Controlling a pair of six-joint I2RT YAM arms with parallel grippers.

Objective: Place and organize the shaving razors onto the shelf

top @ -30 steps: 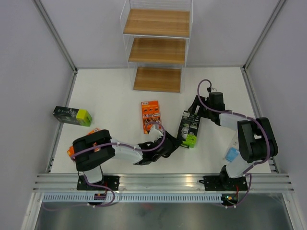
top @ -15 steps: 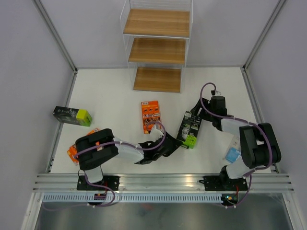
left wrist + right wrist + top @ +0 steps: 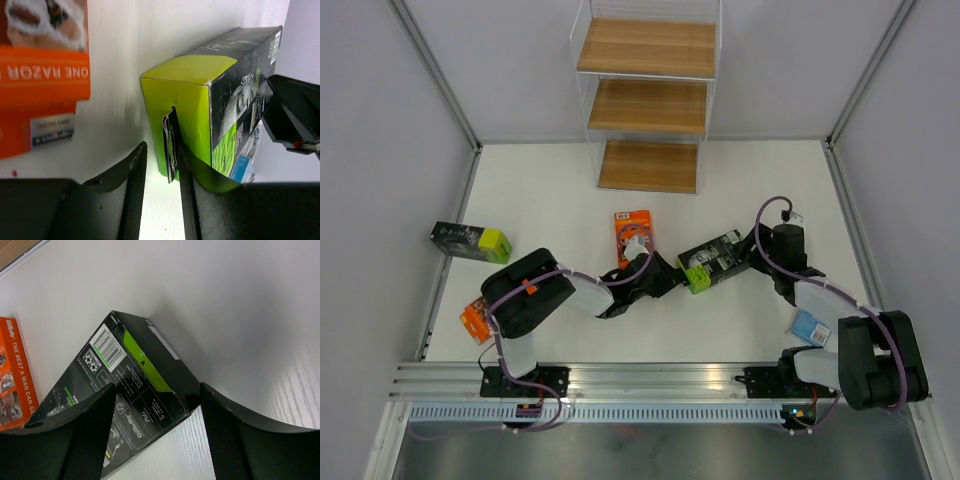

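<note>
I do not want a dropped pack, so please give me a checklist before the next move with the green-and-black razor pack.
1. The green-and-black cardboard razor pack sits between the fingers of the right gripper: ok.
2. Right grip firm: cannot tell.
3. The left gripper straddles the pack's thin tab: ok.
4. Left jaws closed on it: not ok, gap on one side.
5. The flat orange razor pack lies apart: ok.
6. The white-framed wooden shelf has its lowest board bare: ok.
</note>
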